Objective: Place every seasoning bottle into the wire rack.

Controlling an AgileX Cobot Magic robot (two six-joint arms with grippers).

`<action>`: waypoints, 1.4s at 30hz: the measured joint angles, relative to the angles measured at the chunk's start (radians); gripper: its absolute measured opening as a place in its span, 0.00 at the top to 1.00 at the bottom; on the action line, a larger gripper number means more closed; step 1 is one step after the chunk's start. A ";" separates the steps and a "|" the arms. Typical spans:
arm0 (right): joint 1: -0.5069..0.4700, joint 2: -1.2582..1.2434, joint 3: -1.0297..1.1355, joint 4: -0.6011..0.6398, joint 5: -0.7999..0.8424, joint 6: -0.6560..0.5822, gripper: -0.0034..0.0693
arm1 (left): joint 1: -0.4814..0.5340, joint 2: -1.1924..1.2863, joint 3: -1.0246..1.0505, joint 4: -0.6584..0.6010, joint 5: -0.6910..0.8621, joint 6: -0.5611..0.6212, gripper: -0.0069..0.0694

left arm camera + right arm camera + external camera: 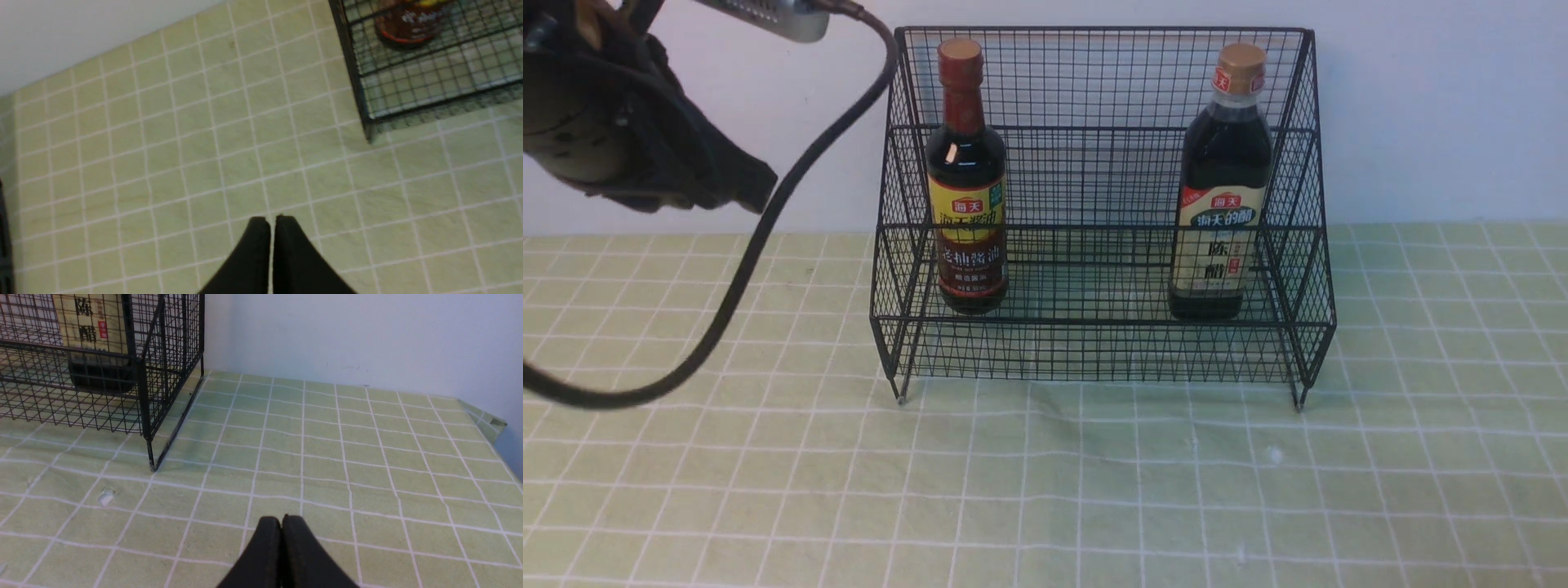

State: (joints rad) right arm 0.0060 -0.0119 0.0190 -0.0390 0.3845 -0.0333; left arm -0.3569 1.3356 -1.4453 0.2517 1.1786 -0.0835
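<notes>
Left hand (271, 222): one, pinched closed on nothing, up above the table (768, 490), left of the rack.
Rack (1103, 131): one, black wire.
Bottles: two, upright in the rack; red-capped bottle (966, 188) left, gold-capped bottle (1223, 196) right.
Right hand (281, 522): one, closed, empty.

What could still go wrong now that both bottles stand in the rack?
The left arm's cable loops low beside the wire rack; a careless retreat might snag it and shake the red-capped bottle. The gold-capped bottle stands near the rack's right side, so a hard jolt could tip it against the mesh.
</notes>
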 joint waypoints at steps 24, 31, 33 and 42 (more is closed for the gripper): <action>0.000 0.000 0.000 0.000 0.000 0.000 0.97 | 0.000 -0.906 0.452 -0.160 -0.296 -0.069 0.92; 0.000 0.000 0.000 0.000 0.000 0.000 0.97 | 0.000 -0.920 0.455 -0.151 -0.296 -0.066 0.92; 0.000 0.000 0.000 0.000 0.000 0.000 0.97 | 0.000 -0.928 0.480 -0.150 -0.322 -0.044 0.92; 0.000 0.000 0.000 0.000 0.000 0.000 0.97 | 0.186 -1.145 0.934 -0.264 -0.671 0.144 0.92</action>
State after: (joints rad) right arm 0.0060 -0.0119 0.0190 -0.0390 0.3845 -0.0333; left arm -0.1708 0.1906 -0.5108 -0.0128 0.5078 0.0609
